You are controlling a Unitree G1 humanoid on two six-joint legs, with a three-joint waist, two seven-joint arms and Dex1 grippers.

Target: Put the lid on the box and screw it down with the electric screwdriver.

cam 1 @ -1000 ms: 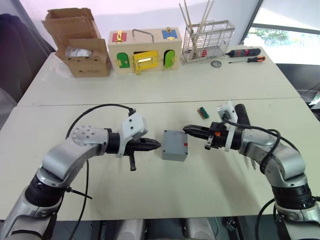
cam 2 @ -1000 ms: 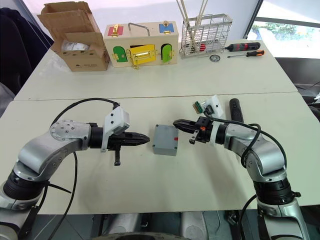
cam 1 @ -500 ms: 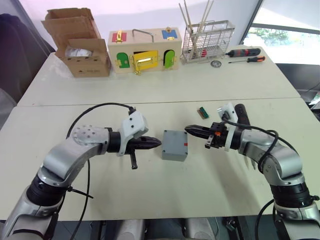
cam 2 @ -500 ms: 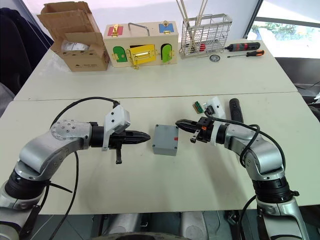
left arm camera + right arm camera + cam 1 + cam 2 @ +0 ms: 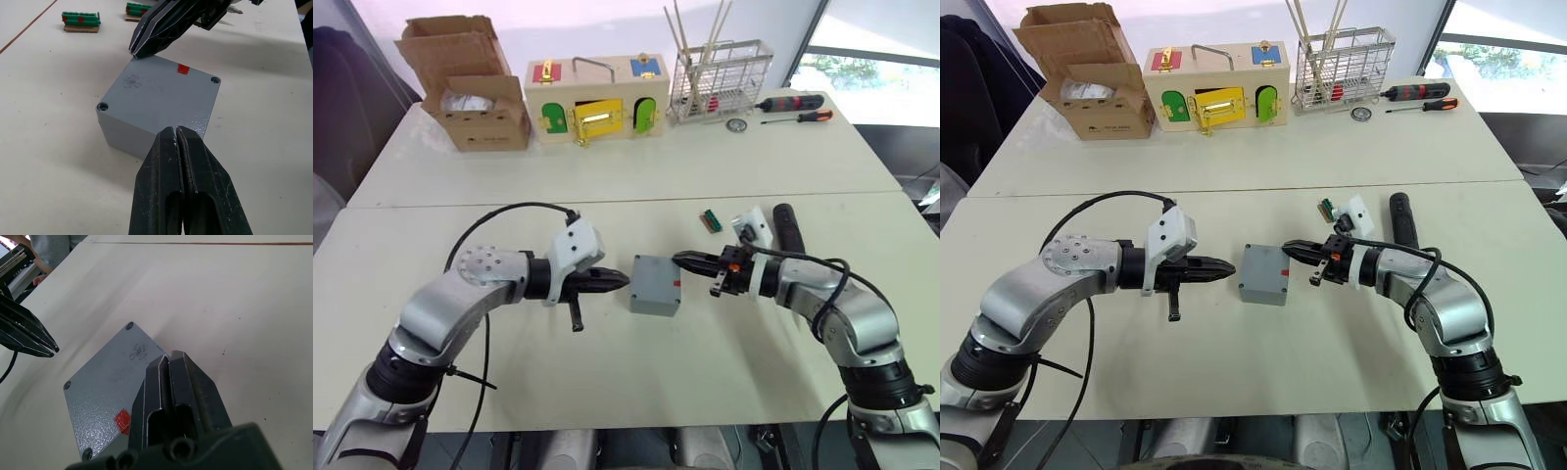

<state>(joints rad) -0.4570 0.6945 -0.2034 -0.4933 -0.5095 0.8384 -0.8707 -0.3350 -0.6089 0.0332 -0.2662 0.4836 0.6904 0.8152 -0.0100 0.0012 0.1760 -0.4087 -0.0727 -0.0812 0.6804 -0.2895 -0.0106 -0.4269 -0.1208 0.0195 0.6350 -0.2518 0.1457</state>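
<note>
Right claw (image 5: 678,258) has neared the box (image 5: 655,284); both claws pinched closed, empty.

The box (image 5: 656,284) sits on the near surface (image 5: 636,382), midway between the two arms, with the lid (image 5: 159,95) on top of it. The left gripper (image 5: 619,282) lies just left of the box, the right gripper (image 5: 681,259) just right of it at the box's far right corner, both with jaws closed. Behind the right gripper lies a small connector strip (image 5: 711,219), and to the right of that the electric screwdriver (image 5: 786,227). On the far surface, from left to right, stand a cardboard box (image 5: 470,83), a wooden box (image 5: 597,98) and a wire rack (image 5: 720,78), with an electric and a manual screwdriver (image 5: 795,108) lying right of the rack.
</note>
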